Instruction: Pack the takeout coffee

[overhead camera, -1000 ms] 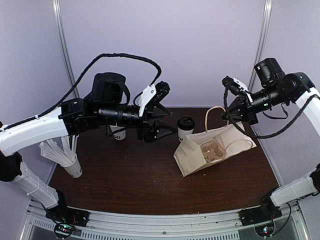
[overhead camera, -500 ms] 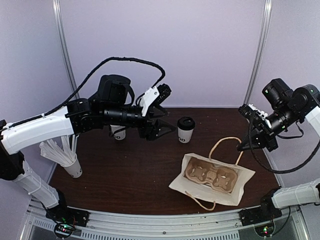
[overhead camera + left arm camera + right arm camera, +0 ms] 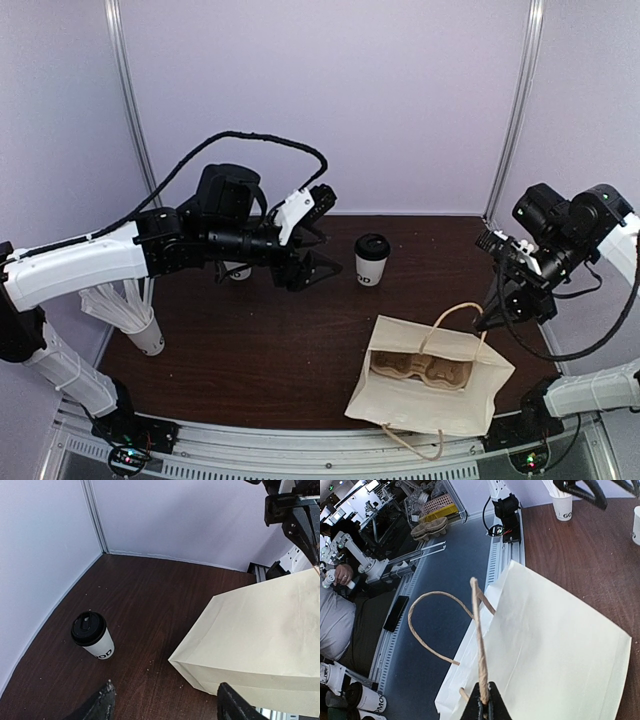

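Observation:
The takeout coffee (image 3: pixel 372 260), a white cup with a black lid, stands upright at the back middle of the table. In the left wrist view the takeout coffee (image 3: pixel 93 636) is ahead and to the left of my fingers. My left gripper (image 3: pixel 308 250) hovers open just left of it, holding nothing; its fingertips (image 3: pixel 106 701) stand wide apart. My right gripper (image 3: pixel 497 318) is shut on the twine handle (image 3: pixel 477 630) of a cream paper bag (image 3: pixel 430 395), which is tilted at the near right. A brown cup carrier (image 3: pixel 425 367) lies inside the bag.
A white cup full of wrapped straws (image 3: pixel 140 325) stands at the left edge. Another white printed cup (image 3: pixel 237 270) is partly hidden behind my left arm. The bag's second handle (image 3: pixel 415 440) hangs over the table's front rail (image 3: pixel 300 450).
My right gripper has dragged the bag by its handle from the back right toward the near right edge. The left gripper has drawn back slightly leftward, still open.

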{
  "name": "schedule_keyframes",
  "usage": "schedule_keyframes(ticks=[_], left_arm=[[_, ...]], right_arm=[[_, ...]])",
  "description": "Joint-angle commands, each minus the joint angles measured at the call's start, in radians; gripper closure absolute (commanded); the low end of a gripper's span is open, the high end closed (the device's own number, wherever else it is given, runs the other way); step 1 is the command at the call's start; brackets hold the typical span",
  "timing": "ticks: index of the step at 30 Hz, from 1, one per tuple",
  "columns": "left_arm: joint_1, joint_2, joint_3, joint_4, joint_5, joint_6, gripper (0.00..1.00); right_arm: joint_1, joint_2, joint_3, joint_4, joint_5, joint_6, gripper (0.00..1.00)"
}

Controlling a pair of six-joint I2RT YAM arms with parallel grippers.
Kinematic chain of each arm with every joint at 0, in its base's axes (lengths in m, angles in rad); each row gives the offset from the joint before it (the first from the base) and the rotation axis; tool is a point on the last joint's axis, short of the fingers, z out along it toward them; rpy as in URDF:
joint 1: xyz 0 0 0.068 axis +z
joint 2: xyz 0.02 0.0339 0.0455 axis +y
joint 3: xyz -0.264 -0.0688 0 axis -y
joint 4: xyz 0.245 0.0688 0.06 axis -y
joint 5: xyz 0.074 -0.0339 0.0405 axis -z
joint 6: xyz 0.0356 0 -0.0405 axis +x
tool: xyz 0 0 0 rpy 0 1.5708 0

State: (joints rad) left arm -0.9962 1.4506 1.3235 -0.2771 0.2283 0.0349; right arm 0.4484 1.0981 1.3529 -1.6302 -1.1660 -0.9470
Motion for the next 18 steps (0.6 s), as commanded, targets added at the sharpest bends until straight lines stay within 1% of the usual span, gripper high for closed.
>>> schedule_keyframes(ticks=[1, 4, 10, 14, 18], left_arm=[[0.011, -0.053, -0.037, 0.082, -0.002, -0.004, 0.29], [0.015, -0.055, -0.05, 0.084, 0.007, -0.002, 0.29], [0.017, -0.04, -0.052, 0.088, 0.037, 0.006, 0.29], [0.016, -0.033, -0.05, 0.085, 0.084, 0.002, 0.3], [0.015, -0.059, -0.031, 0.064, 0.172, -0.013, 0.34]], right_arm=[[0.013, -0.035, -0.081, 0.012, 0.008, 0.036, 0.96], [0.019, -0.03, -0.088, 0.01, 0.024, 0.039, 0.97], [0.019, 0.001, -0.026, -0.014, 0.047, 0.025, 0.97], [0.019, 0.042, 0.02, -0.018, 0.067, 0.021, 1.0], [0.013, 0.107, 0.114, 0.003, 0.111, 0.062, 1.0]])
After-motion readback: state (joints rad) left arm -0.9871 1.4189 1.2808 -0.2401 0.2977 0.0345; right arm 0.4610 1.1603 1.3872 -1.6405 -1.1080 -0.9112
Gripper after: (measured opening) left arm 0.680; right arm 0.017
